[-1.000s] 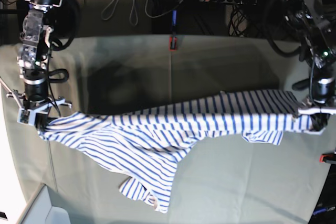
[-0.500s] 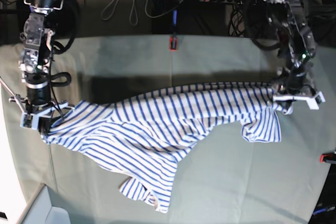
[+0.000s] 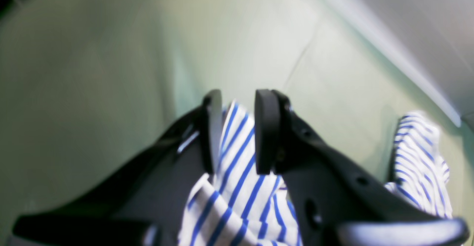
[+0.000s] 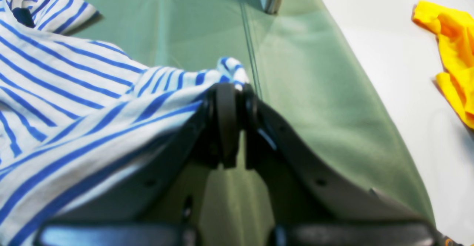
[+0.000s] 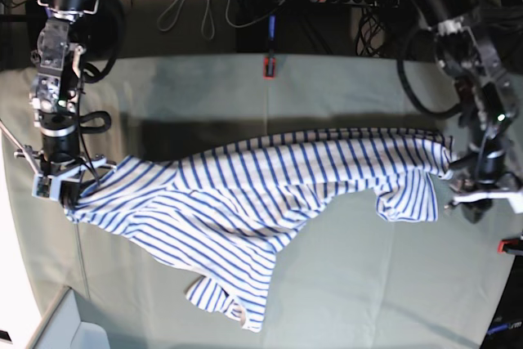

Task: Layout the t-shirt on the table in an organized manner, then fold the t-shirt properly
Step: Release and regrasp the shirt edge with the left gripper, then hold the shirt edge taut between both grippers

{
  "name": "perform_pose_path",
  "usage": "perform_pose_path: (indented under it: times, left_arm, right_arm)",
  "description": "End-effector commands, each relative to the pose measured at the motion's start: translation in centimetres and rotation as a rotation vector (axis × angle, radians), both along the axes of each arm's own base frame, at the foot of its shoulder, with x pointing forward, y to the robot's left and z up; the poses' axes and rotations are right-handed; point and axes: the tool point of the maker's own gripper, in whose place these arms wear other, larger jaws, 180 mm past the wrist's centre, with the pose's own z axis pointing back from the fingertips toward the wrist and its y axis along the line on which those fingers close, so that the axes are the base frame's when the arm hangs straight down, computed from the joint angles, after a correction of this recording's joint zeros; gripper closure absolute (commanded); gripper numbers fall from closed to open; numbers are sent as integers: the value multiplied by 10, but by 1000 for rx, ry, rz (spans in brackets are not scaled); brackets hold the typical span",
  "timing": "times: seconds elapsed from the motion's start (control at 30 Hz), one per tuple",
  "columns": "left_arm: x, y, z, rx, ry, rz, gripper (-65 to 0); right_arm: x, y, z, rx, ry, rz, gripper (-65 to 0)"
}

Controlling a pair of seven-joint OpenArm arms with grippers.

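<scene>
A pale grey-green cloth-covered bench (image 5: 327, 96) fills the base view, bare along its top and bottom right. One white, blue-striped fabric t-shirt (image 5: 245, 202) sprawls across the middle. Two claws: the right claw (image 4: 232, 90) at mid-left pinches its edge; the left claw (image 3: 237, 131) at mid-right stands parted, empty.

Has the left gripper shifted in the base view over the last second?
Yes. The left gripper swung inward toward the table centre, then back out, ending slightly lower than where it started.
</scene>
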Motion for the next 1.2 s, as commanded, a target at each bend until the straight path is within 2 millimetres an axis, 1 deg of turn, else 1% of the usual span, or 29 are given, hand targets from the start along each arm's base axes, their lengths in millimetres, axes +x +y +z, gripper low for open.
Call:
perform_pose_path:
  times: [0.0,0.07,0.13,0.17,0.2,0.27,0.33,0.37,0.43,0.57,0.67,0.8,0.97,1.07,1.17]
  left_arm:
    - [-8,-2,4,13,6,-12,-152]
    - [-29,-4,-5,27,54,-26,-152]
    - [-51,-6,-26,25,123,-34,-157]
    - [-59,-5,-37,22,156,-33,-175]
    - [-69,-4,-53,7,201,-30,-202]
    - [-83,-2,-79,-16,273,-23,-265]
    - [-96,-1,-100,-40,330,-16,-336]
    - [-100,1,-106,-42,349,-16,-372]
    - [-104,6,-113,-40,374,-13,-423]
    - [-99,6,-113,-43,370,-16,-427]
    - [-81,5,-105,-43,334,-17,-427]
    - [-67,4,-111,-75,332,-12,-426]
    - [-60,2,-124,-109,352,-7,-426]
    - [-54,2,-126,-120,351,-6,-425]
    - [-48,0,-122,-124,337,-7,-423]
  right_arm:
    - [8,-4,19,-18,-64,0,0]
    - [7,-4,19,-17,-65,-1,0]
    - [7,-3,19,-14,-65,-2,0]
    - [7,-1,17,-6,-65,-2,0]
    - [7,0,17,-3,-65,-2,0]
    - [7,0,17,-3,-65,-2,0]
    - [7,1,17,-1,-65,-3,0]
    - [7,1,17,-1,-65,-3,0]
    - [7,1,16,-1,-63,-3,0]
    - [7,1,16,-1,-63,-3,0]
    - [6,1,15,-1,-60,-3,0]
    - [2,1,12,-1,-51,-3,0]
    - [2,1,11,-1,-49,-3,0]
    - [2,0,11,-3,-49,-2,0]
    - [2,0,11,-3,-49,-2,0]
